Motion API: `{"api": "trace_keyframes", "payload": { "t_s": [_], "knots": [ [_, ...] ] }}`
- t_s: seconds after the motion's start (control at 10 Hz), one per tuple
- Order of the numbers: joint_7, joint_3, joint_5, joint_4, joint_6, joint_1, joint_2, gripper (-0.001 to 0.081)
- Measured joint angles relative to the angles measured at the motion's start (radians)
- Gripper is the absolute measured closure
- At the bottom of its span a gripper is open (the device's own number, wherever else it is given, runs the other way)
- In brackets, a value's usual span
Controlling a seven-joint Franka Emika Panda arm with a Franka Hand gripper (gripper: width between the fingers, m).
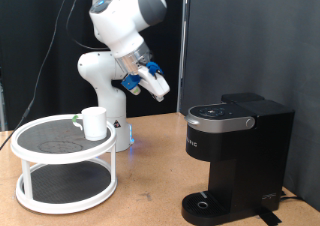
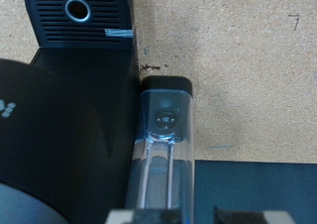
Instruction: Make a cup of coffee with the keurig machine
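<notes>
The cup (image 1: 94, 122) is sitting on the top tier of a white two-tier stand (image 1: 64, 164), well below the gripper (image 1: 159, 87) and off toward the exterior view's left. The gripper is hanging in the air, holding nothing; whether its fingers are apart cannot be told. The keurig machine (image 1: 233, 157) is standing lower, toward the right, lid down (image 2: 59, 135).

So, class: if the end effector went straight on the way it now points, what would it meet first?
Probably the keurig machine: the end effector hangs in the air, angled down towards it, and the wrist view centres on its clear water tank. Depth is unclear.
</notes>
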Motion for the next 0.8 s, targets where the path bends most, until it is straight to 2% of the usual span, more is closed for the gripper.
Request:
{"api": "trace_keyframes", "payload": {
  "t_s": [0.2, 0.5, 0.7, 0.8],
  "knots": [
    [-0.027, -0.024, -0.013, -0.058, -0.002, -0.027, -0.061, 0.0806],
    [-0.097, -0.075, -0.060, -0.106, -0.072, -0.063, -0.137, 0.0806],
    [-0.095, -0.078, -0.053, -0.107, -0.079, -0.063, -0.139, 0.0806],
    [-0.086, -0.096, -0.045, -0.109, -0.127, -0.071, -0.153, 0.0806]
  ]
}}
